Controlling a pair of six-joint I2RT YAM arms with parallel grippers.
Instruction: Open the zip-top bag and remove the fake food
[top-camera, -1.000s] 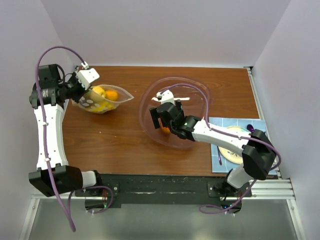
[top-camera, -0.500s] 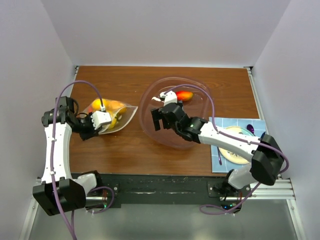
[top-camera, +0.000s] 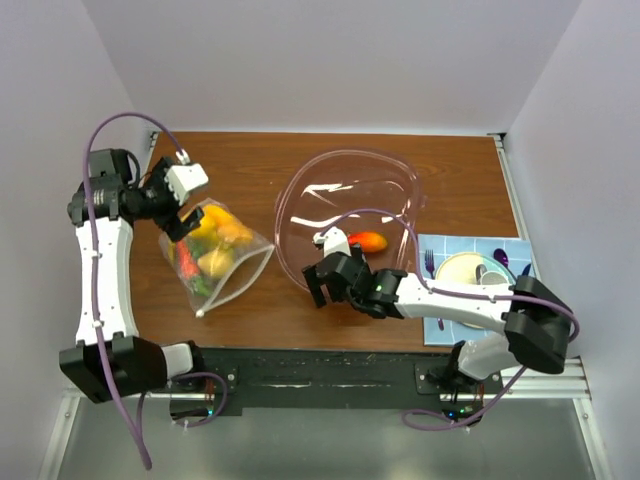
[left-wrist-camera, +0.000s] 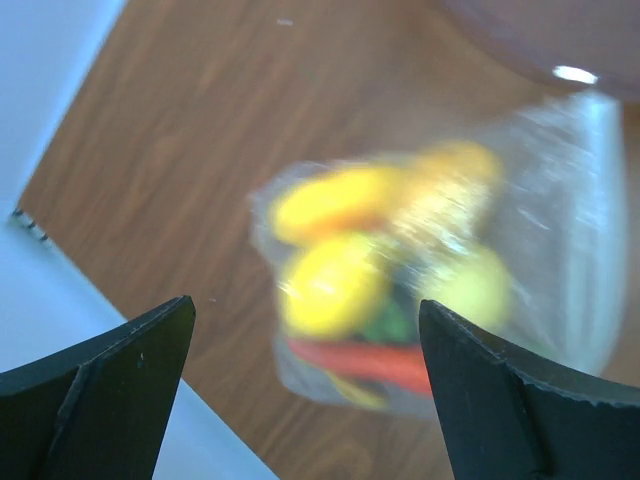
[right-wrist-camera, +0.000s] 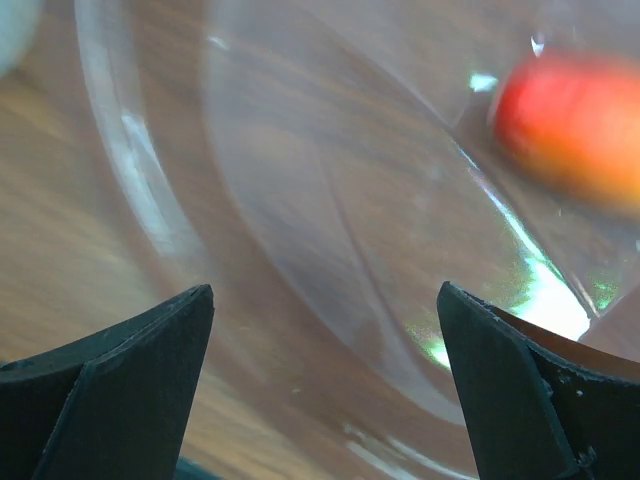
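Left claw (top-camera: 178, 218) has swung back, jaws apart, above the zip-top bag (top-camera: 228, 268) lying loose on worktop (top-camera: 250, 160), fake food (top-camera: 212, 240) inside. Right claw (top-camera: 322, 287) apart at bowl (top-camera: 290, 200) rim. Risk: unheld bag slides when tugged.

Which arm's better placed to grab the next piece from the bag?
Left. The left gripper, open, hangs right by the bag with the toy food inside. The right gripper, open and empty, is over at the bowl's near rim, apart from the bag.
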